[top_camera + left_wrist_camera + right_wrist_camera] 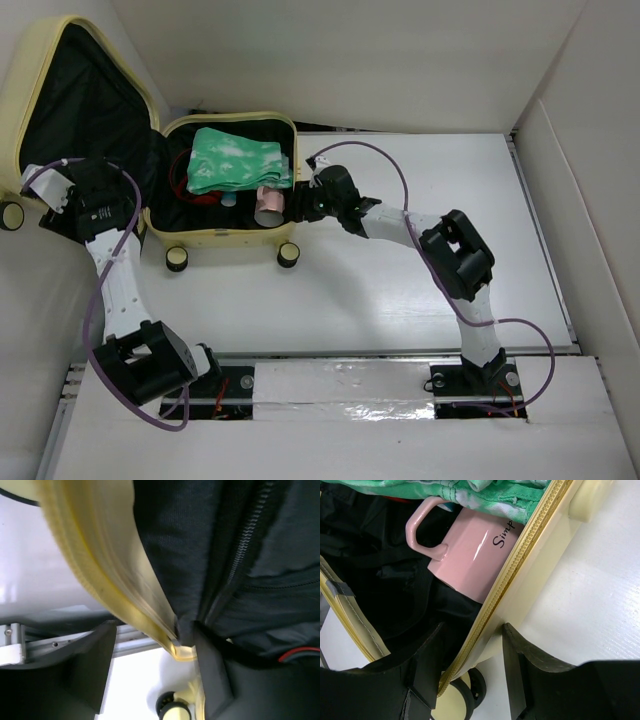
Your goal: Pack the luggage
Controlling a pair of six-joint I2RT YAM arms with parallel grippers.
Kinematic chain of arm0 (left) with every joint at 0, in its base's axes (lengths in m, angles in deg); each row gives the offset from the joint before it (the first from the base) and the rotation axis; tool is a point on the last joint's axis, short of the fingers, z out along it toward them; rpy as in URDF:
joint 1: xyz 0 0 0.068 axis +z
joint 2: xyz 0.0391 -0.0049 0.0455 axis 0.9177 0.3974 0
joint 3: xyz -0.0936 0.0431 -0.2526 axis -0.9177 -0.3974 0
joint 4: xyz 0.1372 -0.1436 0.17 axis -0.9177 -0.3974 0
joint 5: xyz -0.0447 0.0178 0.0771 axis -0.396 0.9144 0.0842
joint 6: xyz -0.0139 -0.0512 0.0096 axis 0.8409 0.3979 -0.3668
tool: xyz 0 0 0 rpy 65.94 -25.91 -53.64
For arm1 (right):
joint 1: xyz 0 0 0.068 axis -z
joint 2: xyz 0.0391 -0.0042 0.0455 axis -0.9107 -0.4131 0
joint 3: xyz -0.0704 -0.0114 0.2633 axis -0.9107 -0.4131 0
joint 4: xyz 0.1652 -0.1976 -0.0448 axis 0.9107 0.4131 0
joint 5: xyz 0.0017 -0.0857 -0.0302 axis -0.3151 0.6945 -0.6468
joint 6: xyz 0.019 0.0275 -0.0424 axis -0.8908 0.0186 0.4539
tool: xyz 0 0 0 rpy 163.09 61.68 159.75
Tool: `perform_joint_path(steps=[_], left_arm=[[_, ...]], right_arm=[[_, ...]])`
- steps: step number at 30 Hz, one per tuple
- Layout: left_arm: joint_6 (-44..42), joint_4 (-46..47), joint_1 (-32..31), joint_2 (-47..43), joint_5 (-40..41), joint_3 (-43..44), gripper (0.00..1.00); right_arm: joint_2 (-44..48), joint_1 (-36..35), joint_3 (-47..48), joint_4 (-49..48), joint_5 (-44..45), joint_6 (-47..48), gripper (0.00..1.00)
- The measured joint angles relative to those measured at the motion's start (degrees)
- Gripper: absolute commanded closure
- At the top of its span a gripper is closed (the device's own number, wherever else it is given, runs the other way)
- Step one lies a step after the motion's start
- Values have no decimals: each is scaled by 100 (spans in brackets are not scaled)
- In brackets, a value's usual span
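**Position.** The luggage (pixel 230 238) lies open at the left of the table (pixel 400 290). Its lid (pixel 80 100) is thrown back to the far left. The base holds a green patterned cloth (pixel 235 160) and a pink mug (pixel 470 550).

**Grippers.** The left gripper (pixel 155 630) straddles the lid's zipped rim near the hinge. Its jaws stand apart, with the rim against one finger only, so nothing is clamped. The right gripper (pixel 472 630) appears closed on the base's right wall, one finger on the lining and one on the shell.

**Hazards, as judged.**
- The lid rim is not secured, so a lift begun now would likely let it slide off the finger and drop back.
- The cloth bulges to the zipper line beside the mug; a closing lid could trap it in the teeth.
- The mug lies on its side against the right wall, just beside the inner finger — a shift of that hand could knock it.
- The case rests on wheels (pixel 465 695), so a push on the lid could roll it if the right grip loosens.
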Motion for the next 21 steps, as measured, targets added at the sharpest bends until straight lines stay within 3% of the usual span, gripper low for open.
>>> perform_joint_path(steps=[8, 12, 21], left_arm=[[-42, 13, -35, 127, 66, 85, 78], [-39, -61, -66, 146, 13, 249, 100], [4, -109, -205, 4, -7, 243, 100]], right_arm=[[0, 7, -2, -2, -13, 2, 100], [9, 7, -31, -33, -17, 13, 100], [177, 7, -240, -79, -96, 61, 100]])
